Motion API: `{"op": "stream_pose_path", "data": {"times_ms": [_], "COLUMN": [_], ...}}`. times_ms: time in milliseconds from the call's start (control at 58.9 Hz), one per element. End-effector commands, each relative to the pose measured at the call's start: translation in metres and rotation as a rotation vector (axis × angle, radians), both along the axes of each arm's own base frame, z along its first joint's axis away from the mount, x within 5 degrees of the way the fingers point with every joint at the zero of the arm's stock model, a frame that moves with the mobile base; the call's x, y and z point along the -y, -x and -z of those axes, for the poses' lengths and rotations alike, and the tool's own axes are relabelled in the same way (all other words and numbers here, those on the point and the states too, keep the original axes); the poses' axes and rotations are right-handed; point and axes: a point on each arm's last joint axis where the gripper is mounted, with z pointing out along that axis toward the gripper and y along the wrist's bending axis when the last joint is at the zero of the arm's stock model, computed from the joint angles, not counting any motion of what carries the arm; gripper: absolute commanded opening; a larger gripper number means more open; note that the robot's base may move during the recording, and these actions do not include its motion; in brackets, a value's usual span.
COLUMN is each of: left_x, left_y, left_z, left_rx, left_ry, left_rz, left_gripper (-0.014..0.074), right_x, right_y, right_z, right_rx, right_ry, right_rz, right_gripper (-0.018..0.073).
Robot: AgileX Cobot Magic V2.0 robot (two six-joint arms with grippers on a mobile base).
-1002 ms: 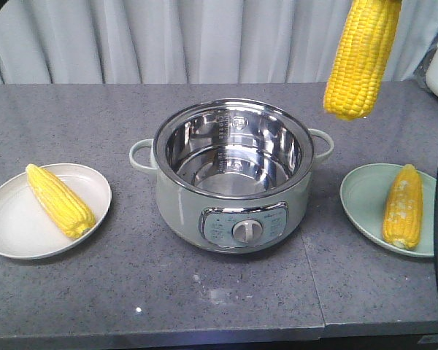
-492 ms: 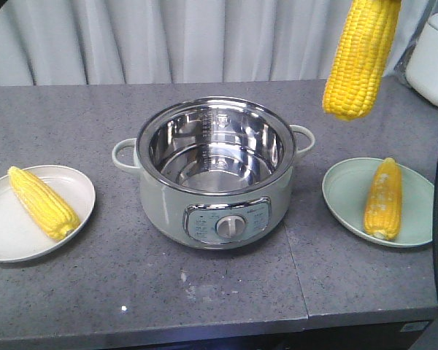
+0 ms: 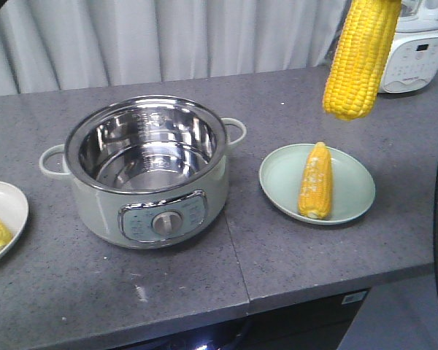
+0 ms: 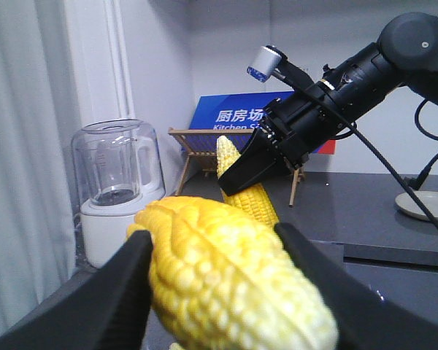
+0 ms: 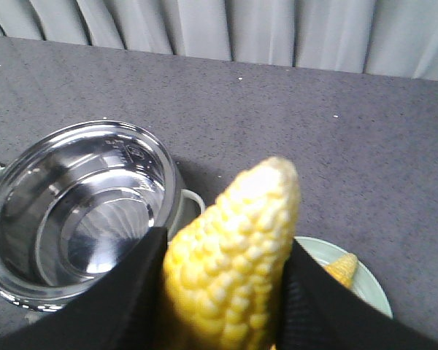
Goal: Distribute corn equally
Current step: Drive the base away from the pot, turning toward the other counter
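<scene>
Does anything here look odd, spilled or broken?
Nothing is spilled or broken. The oddest sight is a corn cob hanging in mid-air by the green plate, clamped in the right gripper; the left gripper holds a second cob. The pot stands upright and empty.

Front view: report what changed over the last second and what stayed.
Everything on the counter slid left in frame: the pot, the green plate with its cob, and the white plate, now half cut off. The camera seems to have swung right. A white appliance came further into view. The hanging cob kept its frame position. Left gripper and right gripper each hold a cob; nothing released.
</scene>
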Motion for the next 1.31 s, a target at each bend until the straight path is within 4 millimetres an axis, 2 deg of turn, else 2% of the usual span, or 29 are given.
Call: {"op": "stream_pose_path", "data": {"times_ms": [0,1290], "left_x": [-0.0036,-0.0036], "left_y": [0.006,0.006], "left_z": [-0.0127,-0.0127], "left_rx": [0.04,0.04], "left_ry": [0.026,0.026], "left_rz": [-0.032,-0.032], "left_gripper": [-0.0006,-0.0006], "right_x": [0.0008,0.0008], "right_y": [0.0149,0.0149], "right_z": [-0.0233,-0.0233], "right_rx": [0.117,0.117], "right_ry": [-0.037,-0.037], "right_rz": [0.006,0.006], "right_gripper": [-0.0008,-0.0008]}}
